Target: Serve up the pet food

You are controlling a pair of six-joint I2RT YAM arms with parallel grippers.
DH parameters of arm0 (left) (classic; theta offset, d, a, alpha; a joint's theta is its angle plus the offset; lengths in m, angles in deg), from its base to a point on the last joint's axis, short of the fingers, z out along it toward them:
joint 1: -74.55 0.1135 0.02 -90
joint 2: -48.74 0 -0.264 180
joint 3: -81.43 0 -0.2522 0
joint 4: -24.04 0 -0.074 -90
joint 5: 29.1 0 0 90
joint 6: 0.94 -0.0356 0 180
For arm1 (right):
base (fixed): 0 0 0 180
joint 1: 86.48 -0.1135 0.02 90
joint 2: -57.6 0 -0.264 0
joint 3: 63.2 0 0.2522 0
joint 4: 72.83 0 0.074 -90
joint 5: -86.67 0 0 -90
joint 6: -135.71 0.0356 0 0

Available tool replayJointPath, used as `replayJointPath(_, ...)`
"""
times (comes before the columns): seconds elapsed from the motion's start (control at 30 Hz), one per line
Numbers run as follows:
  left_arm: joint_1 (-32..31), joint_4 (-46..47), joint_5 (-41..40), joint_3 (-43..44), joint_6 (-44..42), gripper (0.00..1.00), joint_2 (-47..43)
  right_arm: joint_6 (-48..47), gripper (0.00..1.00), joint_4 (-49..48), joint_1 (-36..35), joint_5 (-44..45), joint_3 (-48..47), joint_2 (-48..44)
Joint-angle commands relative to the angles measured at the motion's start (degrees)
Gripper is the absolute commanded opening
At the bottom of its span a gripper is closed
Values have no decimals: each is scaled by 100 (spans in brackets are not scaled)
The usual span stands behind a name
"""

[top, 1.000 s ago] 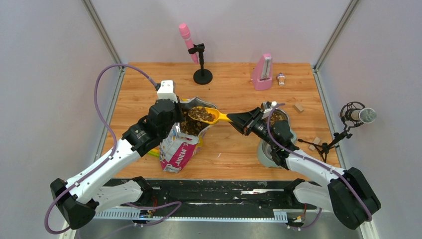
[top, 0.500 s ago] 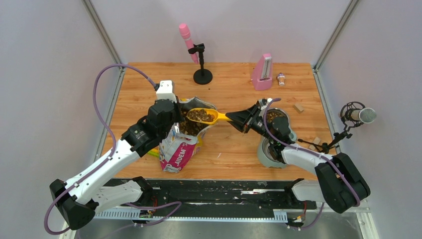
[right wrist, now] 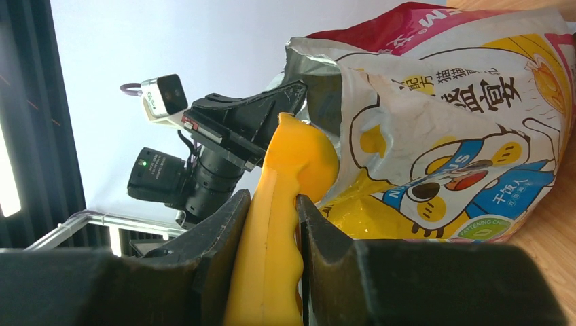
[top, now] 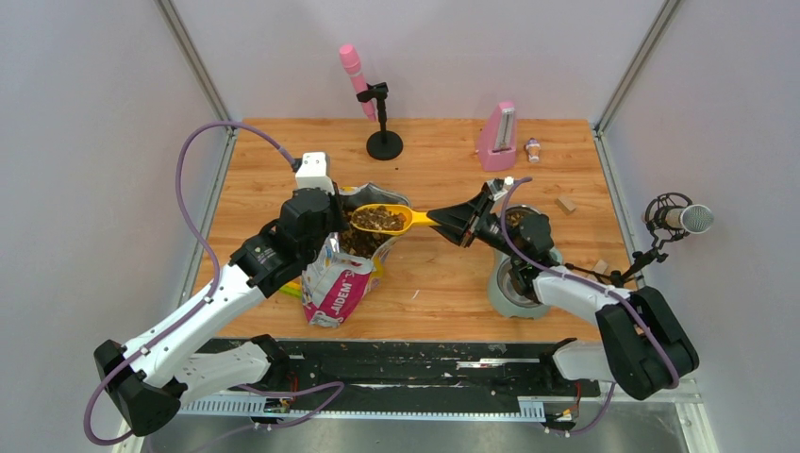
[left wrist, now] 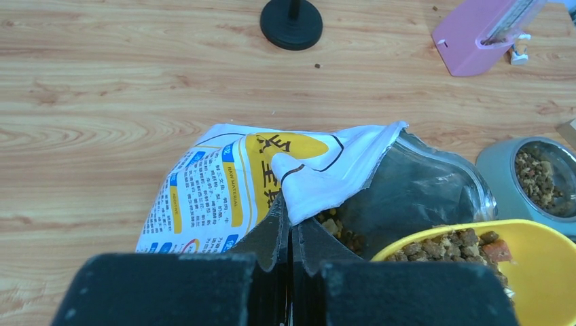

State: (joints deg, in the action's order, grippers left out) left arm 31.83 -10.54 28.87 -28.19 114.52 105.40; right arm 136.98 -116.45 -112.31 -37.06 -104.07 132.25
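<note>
Brown pet food, scoop crosswise, right fingers gripping handle, left fingers pinching bag

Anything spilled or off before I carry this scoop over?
Minor: what looks like a stray pellet lies on the table by the black stand base. The bag has a ragged torn rim. The scoop holds its kibble heaped but contained.

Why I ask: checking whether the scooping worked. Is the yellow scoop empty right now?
No, the yellow scoop, at the mouth of the open bag, holds a heap of brown pet food.
</note>
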Motion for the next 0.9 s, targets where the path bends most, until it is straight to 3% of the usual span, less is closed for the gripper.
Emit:
replayJointPath(0.0,-17,476,-168,288,74,0,-212,32,0,-231,110,-58,-43,-363)
replayJointPath(0.33,-17,447,-183,268,100,0,-226,-44,0,173,415,190,168,-1129)
replayJointPath(0.53,-17,503,-98,241,63,0,-200,-177,0,864,839,444,398,-2045)
replayJointPath(0.87,-17,503,-98,235,18,0,-243,-698,0,2996,1585,1599,536,-3949)
